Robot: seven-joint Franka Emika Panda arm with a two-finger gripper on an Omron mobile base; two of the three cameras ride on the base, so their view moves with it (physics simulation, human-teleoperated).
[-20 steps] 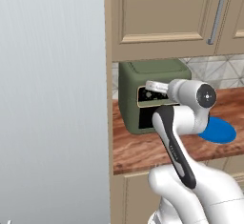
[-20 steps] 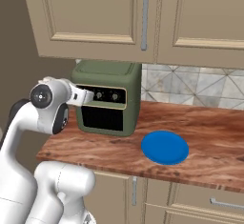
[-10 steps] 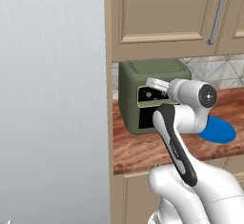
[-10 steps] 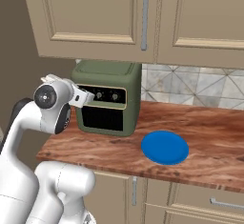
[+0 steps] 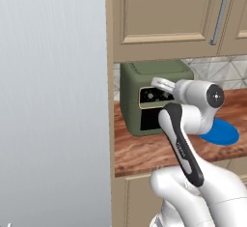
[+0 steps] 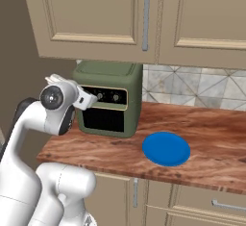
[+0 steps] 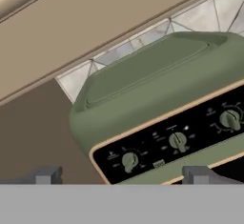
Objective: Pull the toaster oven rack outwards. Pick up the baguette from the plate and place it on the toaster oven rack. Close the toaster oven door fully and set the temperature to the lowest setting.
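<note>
The olive-green toaster oven [image 6: 109, 83] stands at the left end of the wooden counter, under the wall cabinets. Its door [image 6: 103, 120] with the dark window stands closed, so the rack is hidden. My gripper [image 7: 121, 176] hovers open just in front of the oven's upper front with nothing between its fingertips [image 7: 45, 175]. It faces the black control strip and its three knobs [image 7: 177, 141]. The blue plate [image 6: 166, 148] lies on the counter right of the oven. Its top looks bare and the baguette is out of view. My arm covers part of the oven [image 5: 140, 78] and the plate [image 5: 223, 134].
A tall grey panel [image 5: 53, 100] fills the space left of the counter. Beige wall cabinets [image 6: 96, 13] hang low over the oven. A tiled backsplash [image 6: 197, 88] runs behind it. The wooden counter [image 6: 211, 129] stretches off to the right.
The wrist and hand have shifted only slightly in front of the oven. The gripper stays open, and the oven and plate have not moved.
</note>
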